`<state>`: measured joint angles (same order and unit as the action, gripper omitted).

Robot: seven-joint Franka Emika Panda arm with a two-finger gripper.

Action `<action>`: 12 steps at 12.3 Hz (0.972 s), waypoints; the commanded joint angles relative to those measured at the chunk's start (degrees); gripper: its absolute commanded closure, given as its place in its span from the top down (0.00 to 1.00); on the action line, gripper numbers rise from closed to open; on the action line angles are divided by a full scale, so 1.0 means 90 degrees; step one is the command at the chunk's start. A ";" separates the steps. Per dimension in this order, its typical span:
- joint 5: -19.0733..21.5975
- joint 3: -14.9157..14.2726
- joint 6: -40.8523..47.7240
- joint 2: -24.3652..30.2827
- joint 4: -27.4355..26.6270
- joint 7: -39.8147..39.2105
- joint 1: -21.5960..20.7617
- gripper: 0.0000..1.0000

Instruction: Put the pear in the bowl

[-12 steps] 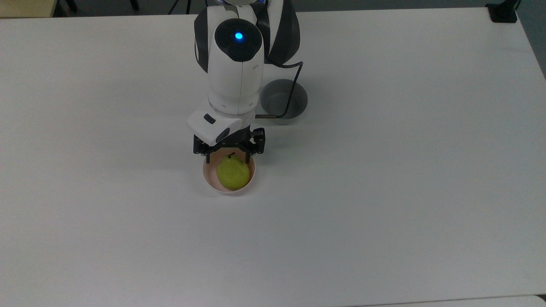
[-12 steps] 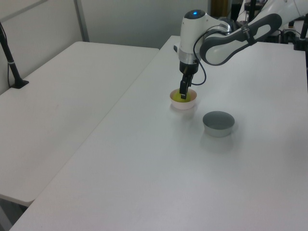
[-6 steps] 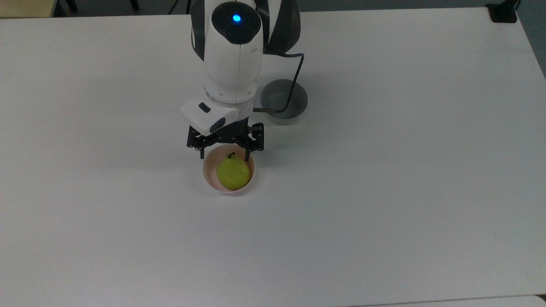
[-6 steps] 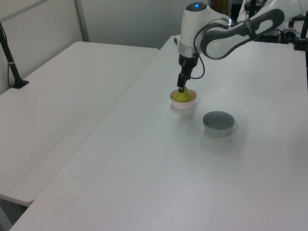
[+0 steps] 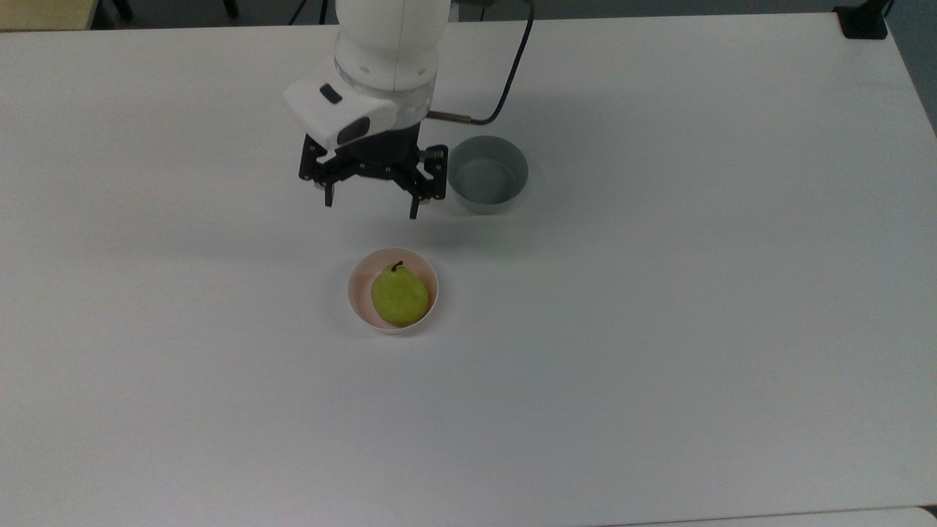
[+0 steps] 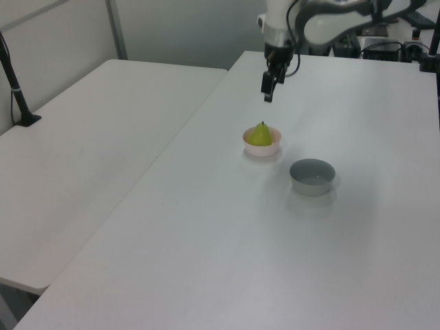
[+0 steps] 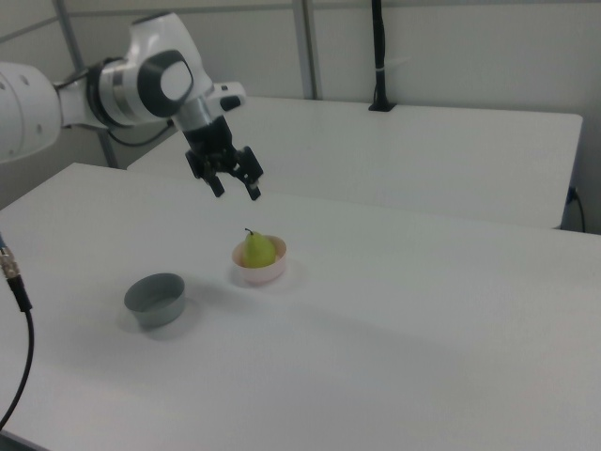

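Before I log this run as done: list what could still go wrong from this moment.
1. The pear stands upright in the small pink bowl, filling most of it and rising above the rim; a bump to the table might tip it out.
2. The open gripper hangs above the table next to the grey bowl; a low sweep could knock that bowl.

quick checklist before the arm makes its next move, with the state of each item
1. Small yellow-green pear sits inside the pale pink plastic bowl: ok.
2. Gripper open, holding nothing: ok.
3. Gripper raised clear of pear and bowl, seen in the left view: ok.
4. Pink bowl upright on the white table: ok.
5. Grey bowl apart from the pink bowl, nothing in it: ok.
6. Pear steady, not rocking: cannot tell.
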<state>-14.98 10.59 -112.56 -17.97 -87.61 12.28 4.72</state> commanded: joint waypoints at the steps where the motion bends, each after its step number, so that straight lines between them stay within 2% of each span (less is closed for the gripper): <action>1: 0.0637 -0.0093 0.0796 0.0726 -0.0158 -0.0083 -0.0055 1.00; 3: 0.0959 -0.0209 0.1157 0.1029 -0.0187 -0.0444 -0.0036 1.00; 5: 0.1243 -0.0463 0.1645 0.1292 -0.0178 -0.0718 -0.0094 1.00; 8: 0.1264 -0.0493 0.2251 0.1586 -0.0178 -0.0905 -0.0201 1.00; 9: 0.1264 -0.0629 0.2359 0.1626 -0.0178 -0.0915 -0.0327 1.00; 12: 0.1273 -0.1399 0.2331 0.1655 -0.0178 -0.0963 -0.1000 1.00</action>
<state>-4.63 4.69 -92.22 -4.58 -87.67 5.36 1.50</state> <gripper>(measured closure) 0.000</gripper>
